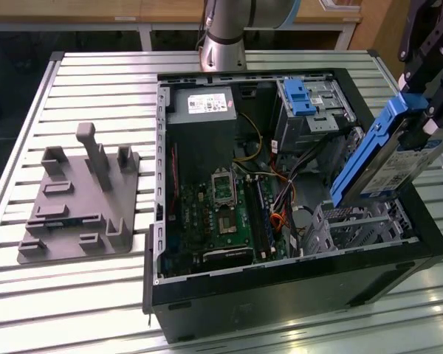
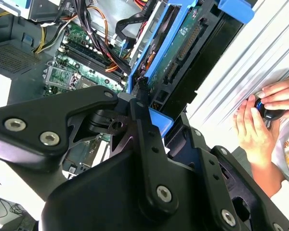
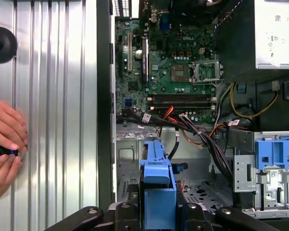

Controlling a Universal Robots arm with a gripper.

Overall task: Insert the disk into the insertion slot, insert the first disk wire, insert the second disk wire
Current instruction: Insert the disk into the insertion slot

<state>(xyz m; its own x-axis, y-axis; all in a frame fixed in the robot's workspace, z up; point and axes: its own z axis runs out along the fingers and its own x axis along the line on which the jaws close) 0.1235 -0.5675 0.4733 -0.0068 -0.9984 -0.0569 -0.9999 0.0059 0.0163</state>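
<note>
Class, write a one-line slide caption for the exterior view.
The gripper holds the disk tilted above the insertion slot of the open computer case.

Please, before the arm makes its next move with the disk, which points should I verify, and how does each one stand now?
1. Grip: the gripper is shut on the disk, at its blue carrier: ok.
2. Disk seated: it hangs tilted above the insertion slot, not inside it: not ok.
3. Slot free: nothing lies inside it in the exterior view: ok.
4. Cables: the bundle passes near the slot; whether it blocks the way: cannot tell.
5. Person's hands: on the table, outside the computer case: ok.
</note>
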